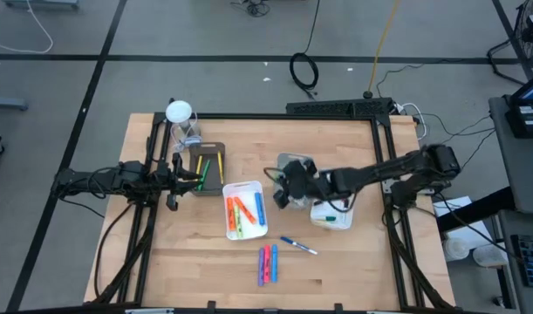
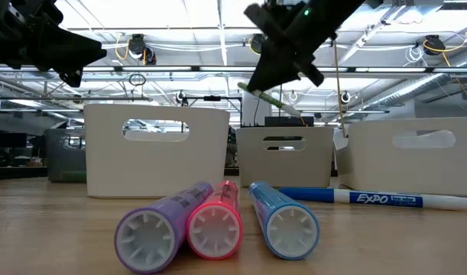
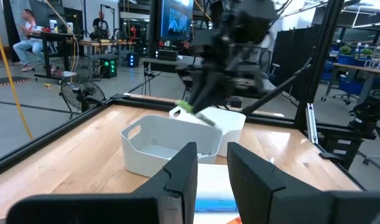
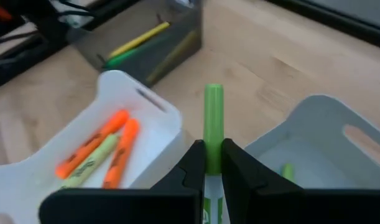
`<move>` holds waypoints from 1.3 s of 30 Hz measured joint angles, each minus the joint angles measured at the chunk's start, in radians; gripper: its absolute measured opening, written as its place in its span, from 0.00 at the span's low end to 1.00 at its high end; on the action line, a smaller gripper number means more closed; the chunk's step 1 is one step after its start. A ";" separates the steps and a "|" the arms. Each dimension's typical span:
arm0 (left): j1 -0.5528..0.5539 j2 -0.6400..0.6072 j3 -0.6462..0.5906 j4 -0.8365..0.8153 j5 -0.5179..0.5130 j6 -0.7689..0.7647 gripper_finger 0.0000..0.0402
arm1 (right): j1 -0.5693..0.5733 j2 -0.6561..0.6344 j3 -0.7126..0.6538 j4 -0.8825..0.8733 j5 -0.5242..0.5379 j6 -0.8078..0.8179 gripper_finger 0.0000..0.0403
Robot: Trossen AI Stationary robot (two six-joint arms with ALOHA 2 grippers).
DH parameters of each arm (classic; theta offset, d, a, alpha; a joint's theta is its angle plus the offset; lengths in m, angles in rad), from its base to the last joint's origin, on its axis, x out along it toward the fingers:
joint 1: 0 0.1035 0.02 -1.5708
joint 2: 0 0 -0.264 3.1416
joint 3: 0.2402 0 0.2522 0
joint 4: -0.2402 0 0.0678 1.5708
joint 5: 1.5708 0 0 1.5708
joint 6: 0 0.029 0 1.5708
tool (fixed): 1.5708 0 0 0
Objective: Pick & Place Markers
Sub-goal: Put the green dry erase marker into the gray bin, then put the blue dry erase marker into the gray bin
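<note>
My right gripper (image 1: 282, 190) hangs above the table's middle, shut on a green marker (image 4: 213, 115), over the gap between two white trays. The left white tray (image 1: 245, 209) holds orange, yellow-green and blue markers (image 4: 93, 152). The right white tray (image 1: 332, 215) holds a green one (image 4: 288, 171). A dark grey tray (image 1: 207, 170) holds yellow and green markers. Purple, pink and blue markers (image 1: 267, 263) and a blue-and-white Expo marker (image 1: 298, 245) lie flat on the table near its front edge. My left gripper (image 1: 174, 180) waits open beside the grey tray, empty. My right gripper pinches the green marker's barrel (image 4: 213, 163) between its two fingers. The marker lies across the fingers, and its green end (image 4: 213, 96) sticks out past the fingertips. It is lifted clear of the table and slants in the low view (image 2: 270, 99).
A white round object on a clear stand (image 1: 181, 118) stands at the far left corner. Black frame rails (image 1: 384, 166) run along the table's edges. Bare wood lies at the near left and near right.
</note>
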 joint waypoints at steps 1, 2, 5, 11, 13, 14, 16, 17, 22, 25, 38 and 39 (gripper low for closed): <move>0.000 0.000 0.000 0.000 0.000 0.000 0.22 | -0.022 0.000 0.000 -0.006 -0.022 -0.005 0.05; 0.000 0.000 0.000 0.000 0.000 0.000 0.22 | -0.041 0.000 0.000 -0.014 -0.044 -0.004 0.05; 0.000 0.000 0.000 0.000 0.000 0.000 0.22 | -0.085 0.000 0.000 -0.053 -0.070 0.006 0.05; 0.000 0.000 0.000 0.000 0.000 0.000 0.22 | -0.120 0.000 -0.035 -0.067 -0.069 0.018 0.09; 0.000 0.000 0.000 0.000 0.000 0.000 0.22 | -0.123 0.000 -0.051 -0.067 -0.068 0.032 0.09; 0.000 0.000 0.000 0.000 0.000 0.000 0.22 | -0.125 0.000 -0.058 -0.066 -0.066 0.036 0.09; 0.000 0.000 0.000 0.000 0.000 0.000 0.22 | -0.128 0.000 -0.070 -0.065 -0.067 0.038 0.09; 0.000 0.000 0.000 0.000 0.000 0.000 0.22 | -0.128 0.000 -0.077 -0.060 -0.069 0.038 0.09; 0.000 0.000 0.000 0.000 0.000 0.000 0.22 | -0.122 0.000 -0.096 -0.025 -0.072 0.038 0.13; 0.000 0.000 0.000 0.000 0.000 0.000 0.22 | -0.120 0.000 -0.096 -0.020 -0.071 0.038 0.17; 0.000 0.000 0.000 0.000 0.000 0.000 0.22 | -0.117 0.000 -0.096 0.018 -0.151 0.017 0.30; 0.000 0.000 0.000 0.000 0.000 0.000 0.22 | -0.113 0.000 -0.096 0.049 -0.184 0.003 0.31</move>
